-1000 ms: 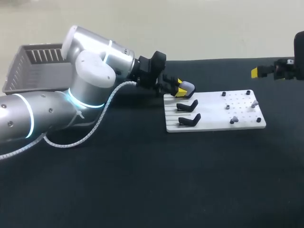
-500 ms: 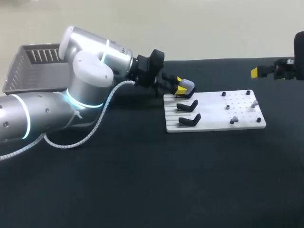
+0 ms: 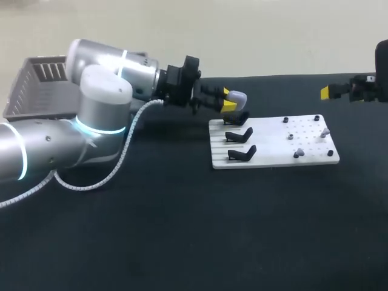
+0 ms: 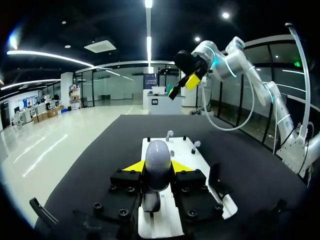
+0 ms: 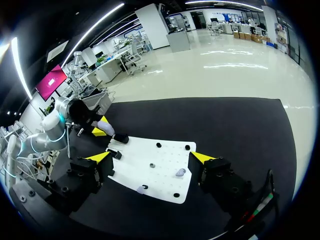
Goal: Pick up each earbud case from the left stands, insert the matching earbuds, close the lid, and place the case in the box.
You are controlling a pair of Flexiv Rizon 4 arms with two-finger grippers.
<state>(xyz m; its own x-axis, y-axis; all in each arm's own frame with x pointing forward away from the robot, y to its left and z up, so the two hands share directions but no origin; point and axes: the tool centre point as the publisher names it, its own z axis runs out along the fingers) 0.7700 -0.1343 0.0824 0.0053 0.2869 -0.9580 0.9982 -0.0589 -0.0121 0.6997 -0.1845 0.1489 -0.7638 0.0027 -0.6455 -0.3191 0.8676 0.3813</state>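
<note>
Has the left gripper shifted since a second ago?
Yes. The left gripper, shut on the earbud case, has pulled up and slightly back toward the basket, away from the white board's rear stand, now bare.

From above and behind, we are looking down on part of the worktop. Our wrist cameras are facing each other across the white board, which all views are sharing.
</note>
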